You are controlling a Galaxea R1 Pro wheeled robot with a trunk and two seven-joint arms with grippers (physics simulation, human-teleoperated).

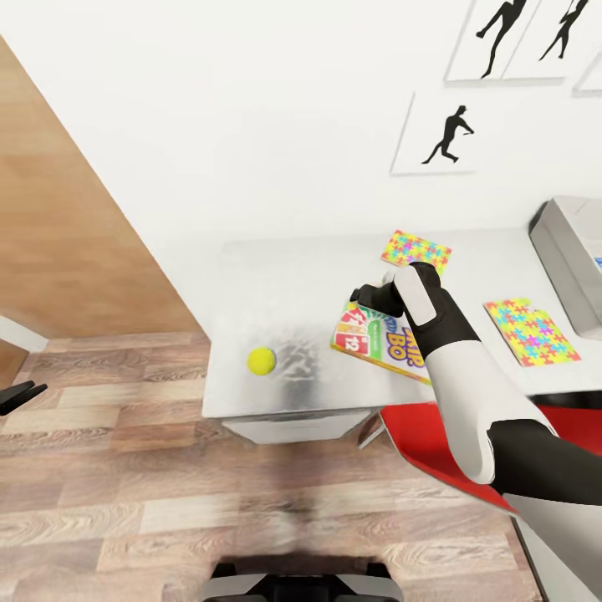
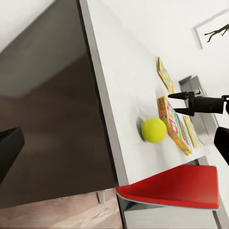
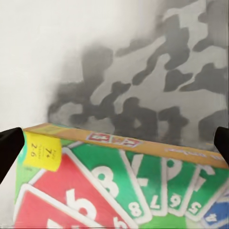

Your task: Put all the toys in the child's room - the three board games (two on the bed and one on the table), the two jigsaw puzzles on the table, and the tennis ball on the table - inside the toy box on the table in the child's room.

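Item 1, my right gripper (image 1: 369, 294): poised over the far end of the board game (image 1: 380, 341), fingers spread wide. In the right wrist view one finger tip (image 3: 10, 147) sits at each side edge with the box top between them; neither visibly touches the box, and nothing is held.

Item 2, board game: flat on the table (image 1: 284, 284), printed with green and red numbered cards, orange side edge toward the wall. It lies between the ball and the near puzzle.

Item 3, tennis ball (image 1: 261, 360): yellow-green, resting on the table near its front edge, apart from the box, toward my left.

Item 4, jigsaw puzzles: one sheet (image 1: 415, 250) by the wall behind the gripper; the other (image 1: 531, 332) further to my right, close to the toy box.

Item 5, toy box (image 1: 566, 251): light grey bin at the table's right end, partly cut off by the picture edge.

Item 6, my left gripper (image 1: 20, 395): a dark tip at the far left over the wood floor (image 1: 125, 468); I cannot tell how far its fingers are apart.

Item 7, red chair (image 1: 426, 439): tucked under the table front beneath my right arm.
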